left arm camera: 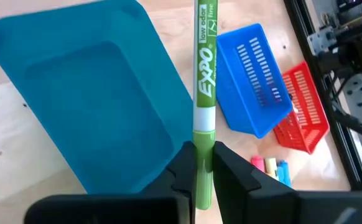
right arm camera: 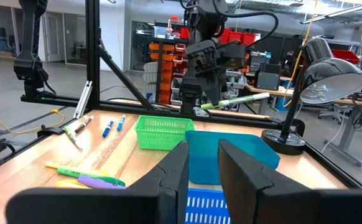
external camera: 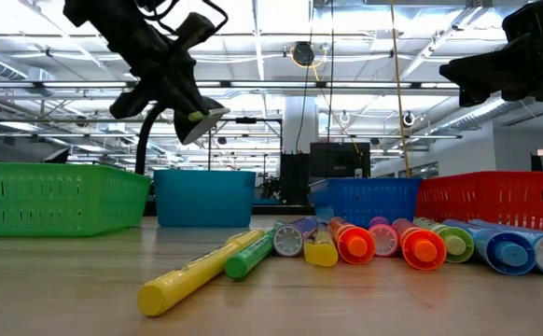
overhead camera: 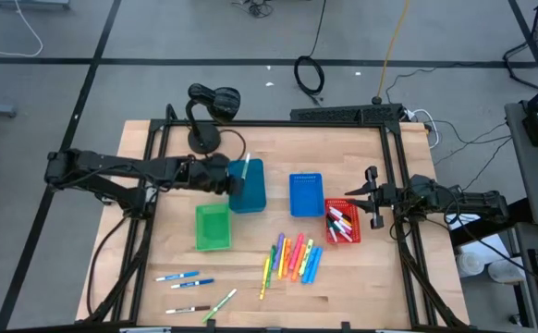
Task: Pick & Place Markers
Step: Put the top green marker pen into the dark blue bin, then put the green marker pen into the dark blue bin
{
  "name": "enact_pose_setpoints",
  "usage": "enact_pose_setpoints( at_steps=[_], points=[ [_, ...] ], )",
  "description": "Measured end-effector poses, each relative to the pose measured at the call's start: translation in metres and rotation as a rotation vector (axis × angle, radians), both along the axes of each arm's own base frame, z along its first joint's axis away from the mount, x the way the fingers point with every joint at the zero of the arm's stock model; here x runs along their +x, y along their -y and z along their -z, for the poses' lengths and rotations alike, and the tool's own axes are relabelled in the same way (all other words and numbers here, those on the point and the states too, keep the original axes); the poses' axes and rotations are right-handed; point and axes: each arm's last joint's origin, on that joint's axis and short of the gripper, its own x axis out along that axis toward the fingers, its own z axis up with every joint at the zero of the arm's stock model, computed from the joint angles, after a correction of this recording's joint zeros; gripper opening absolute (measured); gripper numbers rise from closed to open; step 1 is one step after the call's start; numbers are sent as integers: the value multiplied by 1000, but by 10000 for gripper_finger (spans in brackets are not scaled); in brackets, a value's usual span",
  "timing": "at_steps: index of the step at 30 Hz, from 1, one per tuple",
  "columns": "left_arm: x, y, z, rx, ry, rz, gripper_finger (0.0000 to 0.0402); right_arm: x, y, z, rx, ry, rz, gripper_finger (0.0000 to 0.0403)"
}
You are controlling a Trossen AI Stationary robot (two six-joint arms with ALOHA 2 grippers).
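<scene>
My left gripper (overhead camera: 235, 178) is shut on a white marker with a green cap and a green label (left arm camera: 205, 74). It hovers above the teal bin (overhead camera: 249, 190); the marker also shows in the low view (external camera: 206, 116) and in the right wrist view (right arm camera: 238, 99). Neon markers (overhead camera: 293, 259) lie flat in a row on the table near its near edge. Several white-bodied markers (overhead camera: 184, 279) lie flat to their left. More markers lie in the red bin (overhead camera: 342, 223). My right gripper (overhead camera: 373, 197) is open and empty, beside the red bin near the table's right edge. My left gripper pinches the marker between its two fingers (left arm camera: 184, 171) at the green cap end (left arm camera: 204, 146). The fingers lie across the marker. It is lifted clear and roughly level over the teal bin, and its labelled body sticks out toward the table's far edge.
A green bin (overhead camera: 212, 227) sits near the teal one, and a blue bin (overhead camera: 307, 194) stands left of the red one. A black desk lamp (overhead camera: 206, 111) stands at the far edge. A black frame (overhead camera: 394, 185) borders the table.
</scene>
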Motion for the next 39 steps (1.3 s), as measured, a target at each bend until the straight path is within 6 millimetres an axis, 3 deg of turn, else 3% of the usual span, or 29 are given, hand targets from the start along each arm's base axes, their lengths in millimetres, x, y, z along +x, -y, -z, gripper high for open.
enact_pose_setpoints(
  at_steps=[12,23,29,33,39],
  points=[
    [0,-3,0,63,-18,44,48,0,0,0,0,0,0,71],
    [0,-3,0,77,-23,74,178,0,0,0,0,-1,0,71],
    [-1,4,-1,55,-4,368,207,0,0,0,0,0,0,71],
    [0,27,-8,3,88,633,209,0,0,0,0,-1,0,71],
    [2,87,-18,-52,229,833,209,0,0,0,0,0,-1,71]
  ],
)
